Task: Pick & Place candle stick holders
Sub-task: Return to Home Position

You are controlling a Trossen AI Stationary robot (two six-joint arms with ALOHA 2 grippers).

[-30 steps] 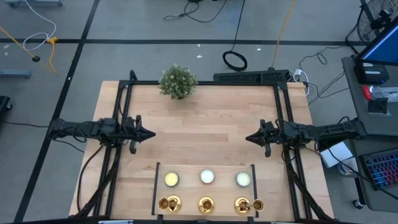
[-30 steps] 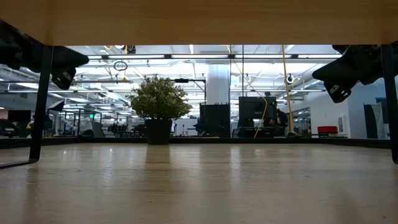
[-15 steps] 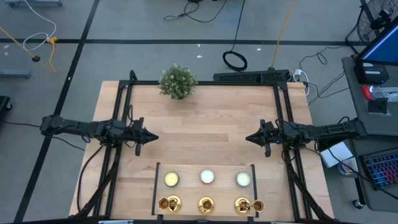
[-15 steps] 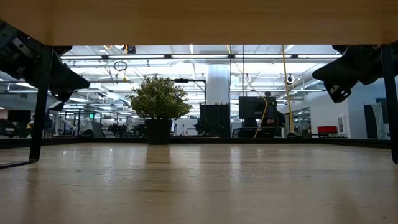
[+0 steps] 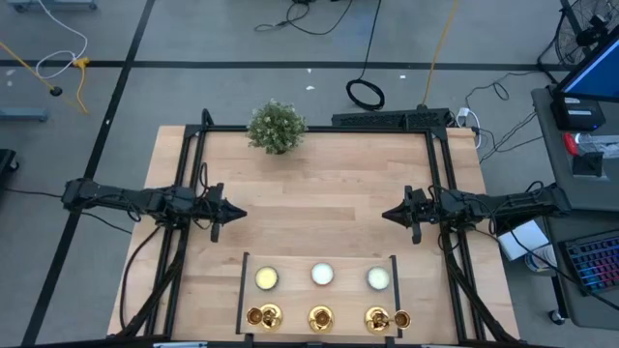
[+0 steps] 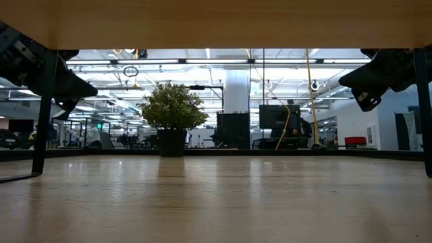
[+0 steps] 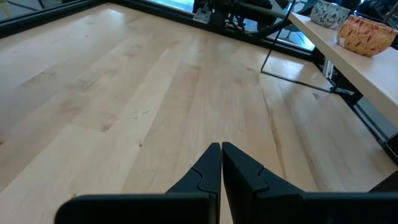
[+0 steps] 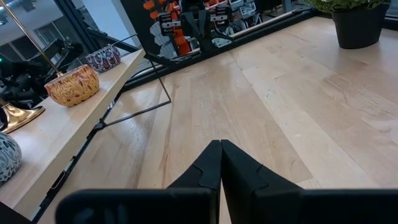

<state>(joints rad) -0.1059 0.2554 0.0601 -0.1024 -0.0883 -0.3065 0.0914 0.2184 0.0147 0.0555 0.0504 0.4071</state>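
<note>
The left gripper (image 5: 235,213) and right gripper (image 5: 388,215) hover at opposite edges of the pale wooden counter (image 5: 319,188), well apart. Jaws clenched, empty.

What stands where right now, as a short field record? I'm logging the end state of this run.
left gripper: shut, empty, raised over the left side of the table
right gripper: shut, empty, raised over its right side
candle stick holders: row on the shelf, no gripper near
candles: three, in a second row on the shelf
plant: far table edge
</note>
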